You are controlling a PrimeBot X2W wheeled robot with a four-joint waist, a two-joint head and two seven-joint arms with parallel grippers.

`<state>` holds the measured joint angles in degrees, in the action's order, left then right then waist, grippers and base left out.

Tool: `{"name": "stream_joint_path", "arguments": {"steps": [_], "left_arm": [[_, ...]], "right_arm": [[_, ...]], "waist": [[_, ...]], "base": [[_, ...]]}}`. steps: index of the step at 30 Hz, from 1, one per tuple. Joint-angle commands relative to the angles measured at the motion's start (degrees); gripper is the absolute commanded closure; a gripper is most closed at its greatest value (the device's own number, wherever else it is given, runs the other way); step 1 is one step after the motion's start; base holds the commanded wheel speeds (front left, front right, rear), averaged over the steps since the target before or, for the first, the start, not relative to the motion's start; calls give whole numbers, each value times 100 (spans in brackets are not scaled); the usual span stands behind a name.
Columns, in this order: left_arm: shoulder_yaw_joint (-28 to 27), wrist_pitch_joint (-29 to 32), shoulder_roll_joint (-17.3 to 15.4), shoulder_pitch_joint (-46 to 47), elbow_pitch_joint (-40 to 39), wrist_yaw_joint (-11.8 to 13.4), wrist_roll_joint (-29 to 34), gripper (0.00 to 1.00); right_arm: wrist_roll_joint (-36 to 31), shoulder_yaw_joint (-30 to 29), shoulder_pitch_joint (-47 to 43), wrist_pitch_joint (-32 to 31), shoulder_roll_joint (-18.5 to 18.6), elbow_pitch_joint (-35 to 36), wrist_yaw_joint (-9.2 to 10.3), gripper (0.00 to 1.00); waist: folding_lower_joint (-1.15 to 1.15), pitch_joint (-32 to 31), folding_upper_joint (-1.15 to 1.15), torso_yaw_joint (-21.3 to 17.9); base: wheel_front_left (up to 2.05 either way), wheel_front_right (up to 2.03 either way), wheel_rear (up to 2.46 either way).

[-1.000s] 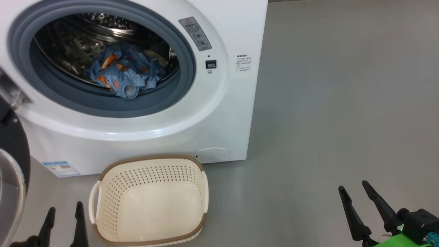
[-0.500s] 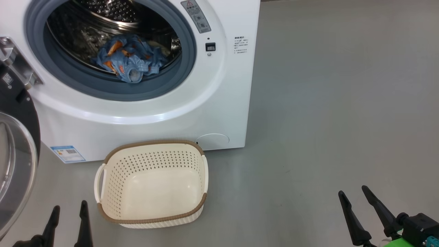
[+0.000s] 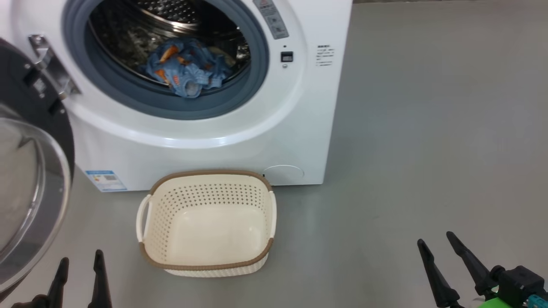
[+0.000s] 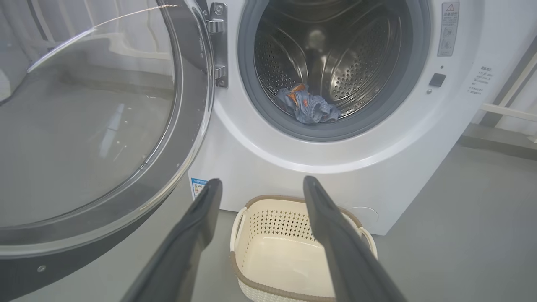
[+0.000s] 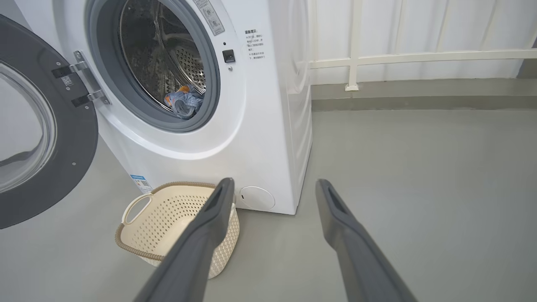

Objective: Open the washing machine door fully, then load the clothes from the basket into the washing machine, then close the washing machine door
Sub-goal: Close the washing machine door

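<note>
door (image 3: 30, 171): stood open
clothes (image 3: 184, 72): lay in drum (image 3: 180, 10)
basket (image 3: 209, 222): sat before washing machine (image 3: 205, 145)
left gripper (image 3: 81, 259): spread wide, gripped nothing
right gripper (image 3: 436, 238): spread wide, gripped nothing

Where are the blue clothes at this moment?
In the head view the clothes lie inside the washing machine, upper left of centre, just behind the lower part of the grey gasket and above the basket on the floor.

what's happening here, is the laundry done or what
Laundry loading, nearly finished. The clothes lie inside the washing machine, and the basket in front of it is empty. The door stands wide open on the left. The left gripper and right gripper are both open and hold nothing. Only closing the door is left.
</note>
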<state>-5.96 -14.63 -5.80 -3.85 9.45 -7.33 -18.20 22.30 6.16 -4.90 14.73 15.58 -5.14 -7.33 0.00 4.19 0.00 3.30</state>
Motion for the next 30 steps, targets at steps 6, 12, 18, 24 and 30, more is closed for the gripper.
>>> {"name": "stream_joint_path", "arguments": {"steps": [6,12,18,24,30], "left_arm": [[-426,-37,96,82,-146,-14,96,0],[-632,-37,224,29,-60,-13,100,0],[-636,-37,272,17,-47,-14,64,0],[-580,-37,288,-12,-22,-13,-47,0],[-447,-37,290,-47,-27,40,-202,0]], "right_arm": [[112,383,202,27,195,130,-16,0],[140,678,421,27,294,52,-16,0],[188,958,662,27,426,-72,-16,0],[228,1174,890,27,529,-148,-16,0],[267,1275,1002,27,583,-192,-16,0]], "waist": [[0,72,0,621],[0,15,0,1284],[0,1,0,1804],[0,17,0,2237],[0,32,0,2527]], "base": [[0,0,0],[0,0,0],[0,0,0],[0,0,0],[0,0,0]]}}
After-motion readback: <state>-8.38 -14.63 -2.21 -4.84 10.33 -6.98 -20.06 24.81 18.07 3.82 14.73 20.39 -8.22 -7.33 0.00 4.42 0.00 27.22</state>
